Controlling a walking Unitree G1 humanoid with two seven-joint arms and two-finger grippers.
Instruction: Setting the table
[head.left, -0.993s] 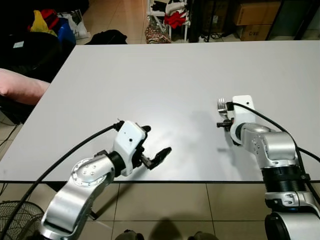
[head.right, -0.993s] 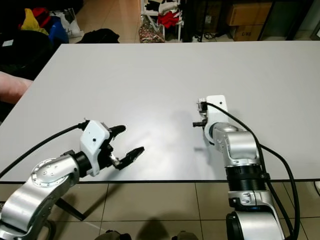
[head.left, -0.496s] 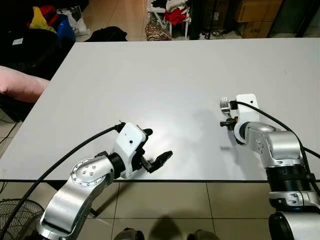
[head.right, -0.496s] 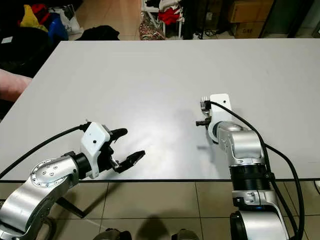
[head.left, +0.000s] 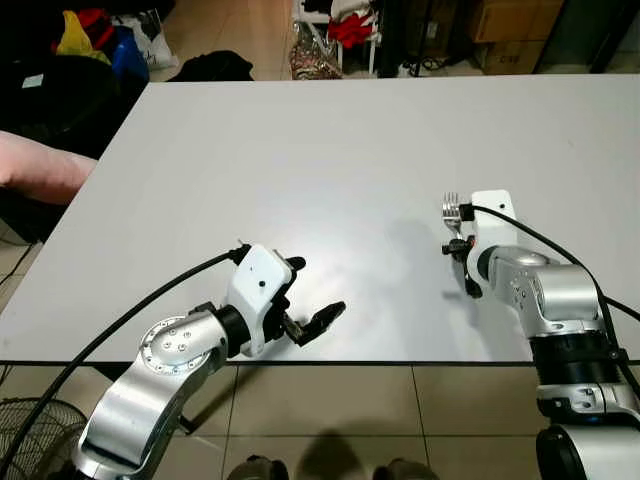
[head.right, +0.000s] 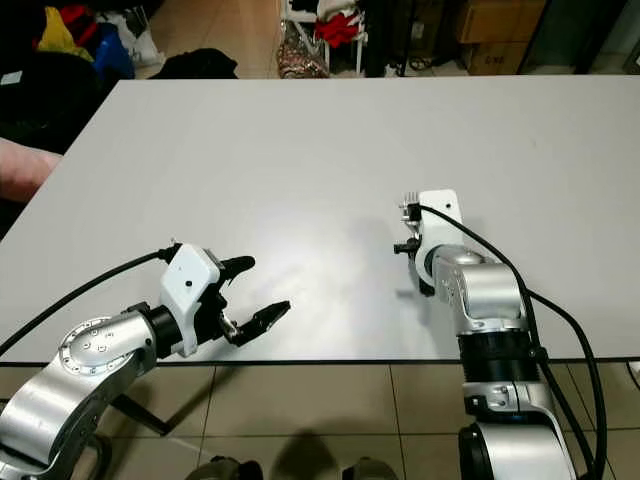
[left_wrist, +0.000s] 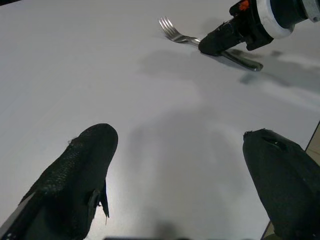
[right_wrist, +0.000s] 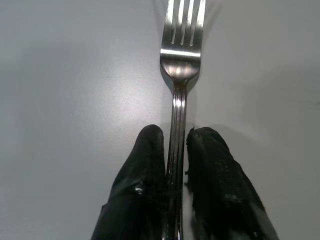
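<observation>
You are looking at a wide grey surface (head.left: 300, 150). Your left gripper (head.left: 312, 300) is hovering over its near left edge with fingers spread apart. Your right gripper (right_wrist: 175, 145) is resting on the near right part, fingers clamped on the fork (right_wrist: 181, 60). The right wrist view is showing that pinch on the handle, tines pointing away; the left wrist view is showing the fork lying flat.
</observation>
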